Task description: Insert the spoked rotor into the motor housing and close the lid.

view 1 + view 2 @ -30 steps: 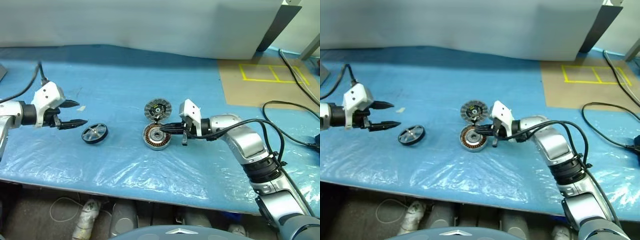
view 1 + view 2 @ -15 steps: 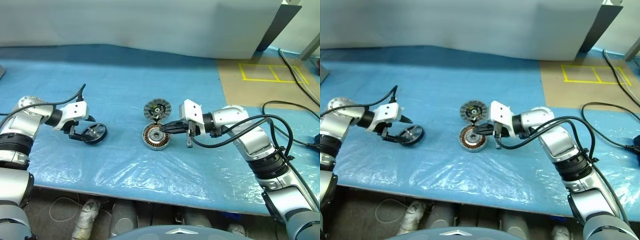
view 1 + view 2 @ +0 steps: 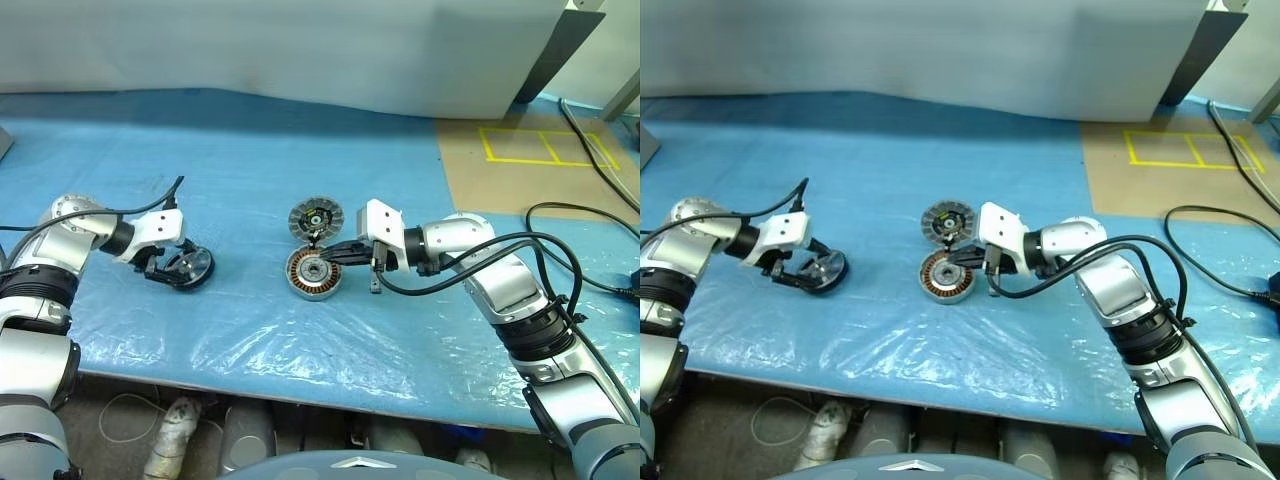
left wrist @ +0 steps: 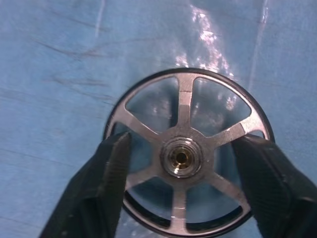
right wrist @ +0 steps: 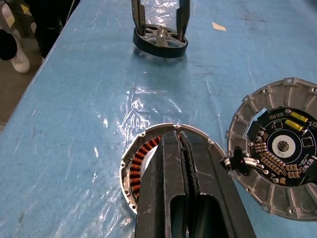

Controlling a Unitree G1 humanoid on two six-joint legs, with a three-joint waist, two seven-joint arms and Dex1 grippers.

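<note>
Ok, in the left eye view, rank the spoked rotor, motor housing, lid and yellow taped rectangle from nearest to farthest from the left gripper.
1. spoked rotor, between the left gripper's fingers.
2. motor housing, mid-table under the right gripper.
3. lid, just behind the housing; close to it, marginally farther.
4. yellow taped rectangle, far right corner.

No text, label, brand or number can be read on any thing in these pictures.
</note>
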